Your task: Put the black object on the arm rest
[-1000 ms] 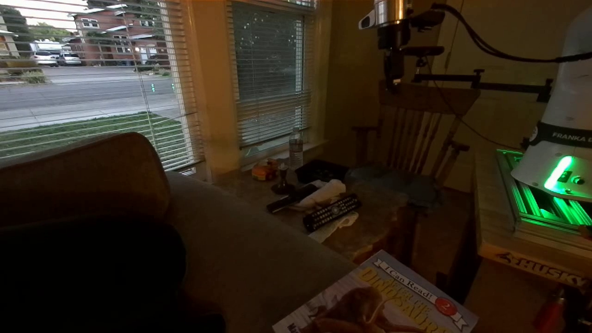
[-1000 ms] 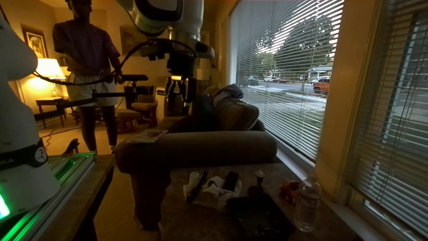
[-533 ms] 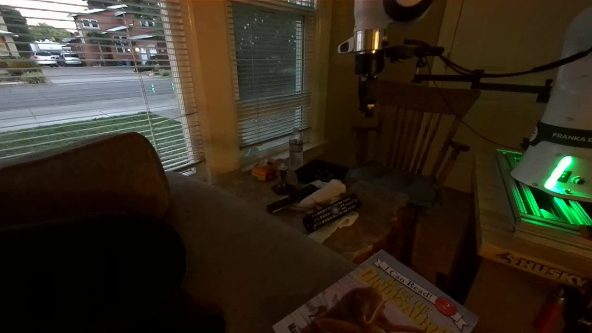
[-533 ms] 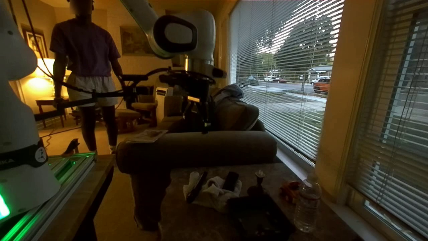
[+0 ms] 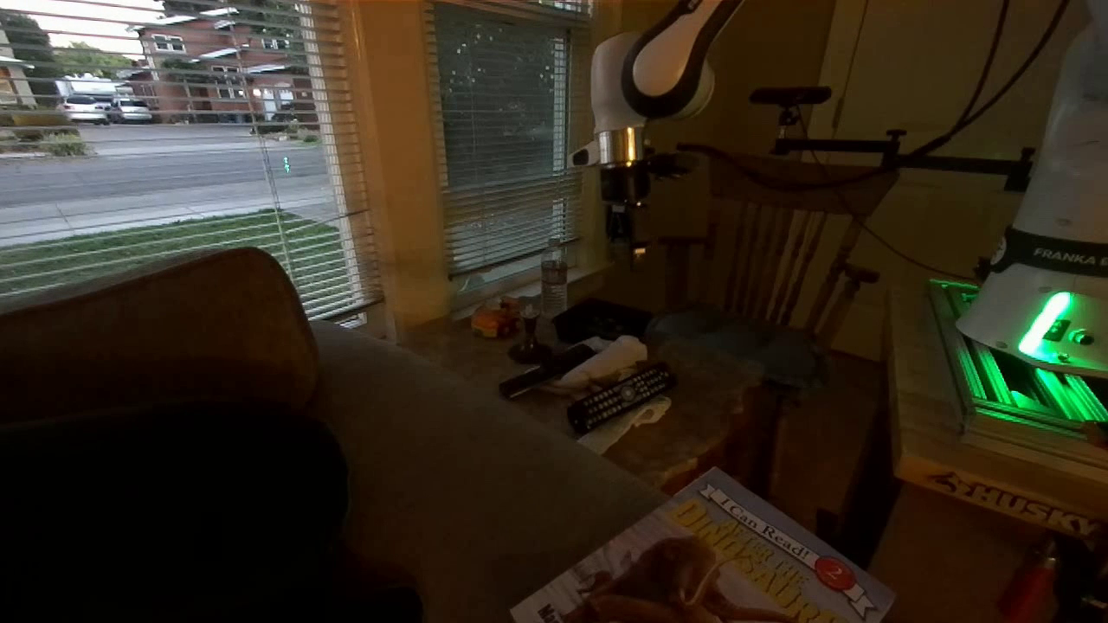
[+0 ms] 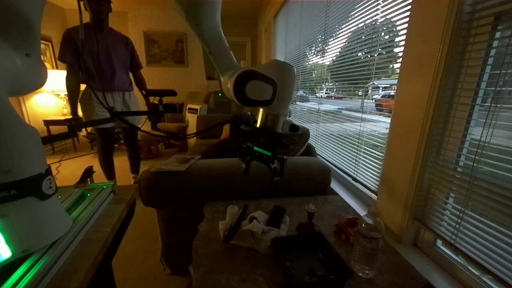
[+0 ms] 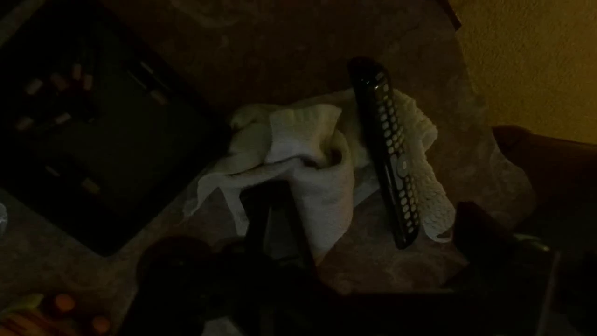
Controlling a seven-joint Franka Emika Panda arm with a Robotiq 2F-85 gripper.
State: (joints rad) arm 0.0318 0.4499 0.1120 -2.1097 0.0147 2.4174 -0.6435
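Observation:
The black object [image 5: 545,370] is a slim dark bar lying on a white cloth on the side table; it also shows in an exterior view [image 6: 276,217]. The arm rest [image 6: 240,182] is the broad brownish-grey sofa arm beside the table, also seen in an exterior view [image 5: 467,484]. My gripper [image 6: 262,173] is open and empty, in the air above the table, pointing down [image 5: 627,247]. In the wrist view its fingers [image 7: 371,217] stand wide apart. That view is very dark; a black shape near the left finger cannot be clearly told apart as bar or finger.
A black remote with white buttons [image 7: 389,163] lies on the cloth [image 7: 322,196]. A black tray [image 7: 107,240], a candle holder [image 5: 530,342], an orange toy [image 5: 495,320] and a water bottle [image 6: 367,248] share the table. A book [image 5: 692,554] lies on the arm rest.
My arm has moved down and across toward the table: left and down in an exterior view, right and down in another. The gripper stays open. The things on the table have not moved.

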